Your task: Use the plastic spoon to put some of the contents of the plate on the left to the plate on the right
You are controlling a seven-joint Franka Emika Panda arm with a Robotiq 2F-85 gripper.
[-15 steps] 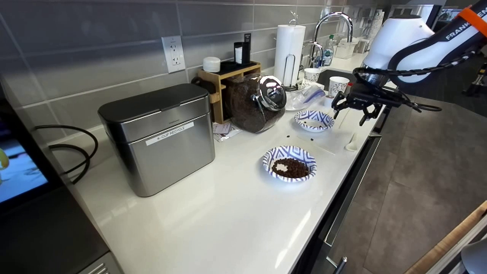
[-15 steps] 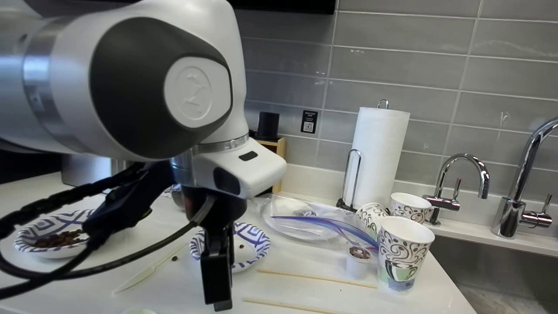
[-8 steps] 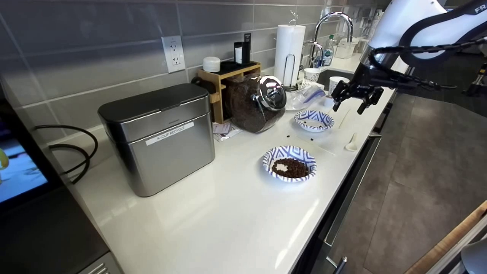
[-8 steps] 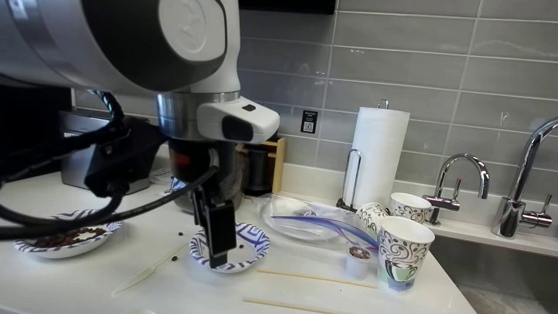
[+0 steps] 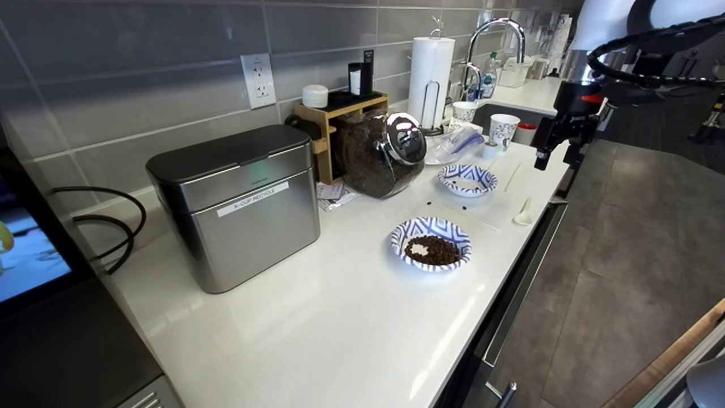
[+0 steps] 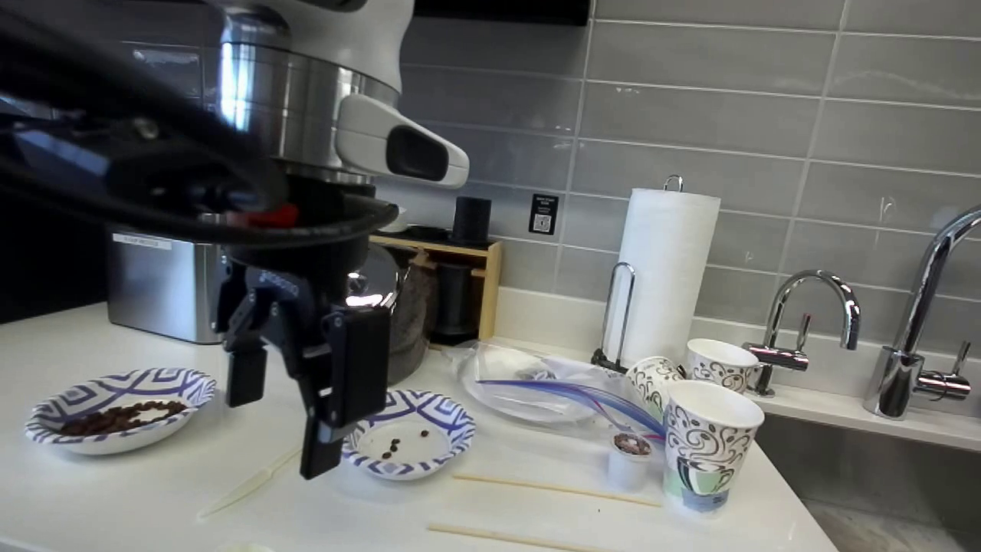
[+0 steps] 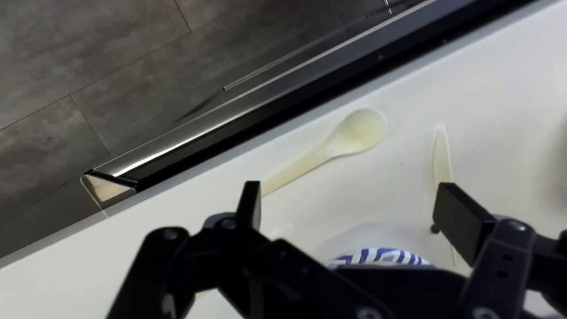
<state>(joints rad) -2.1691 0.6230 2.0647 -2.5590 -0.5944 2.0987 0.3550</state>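
Past gripper (image 7: pixel 350 192) fingers (image 7: pixel 460 221), spread wide apart, plastic spoon (image 7: pixel 330 150) is seen on counter (image 7: pixel 496 106) (wrist vw); farther plate (image 6: pixel 452 418) is dotted w/ few dk. beans (image 6: pixel 394 446), nearer plate (image 6: pixel 157 383) is part-covered w/ bean pile (image 6: pixel 107 421).

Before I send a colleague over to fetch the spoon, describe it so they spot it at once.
On the white counter, look along the front edge. Nearer that edge than either patterned bowl lies the pale spoon. Unlike the slim knife near it, it ends in a broad, round scoop.
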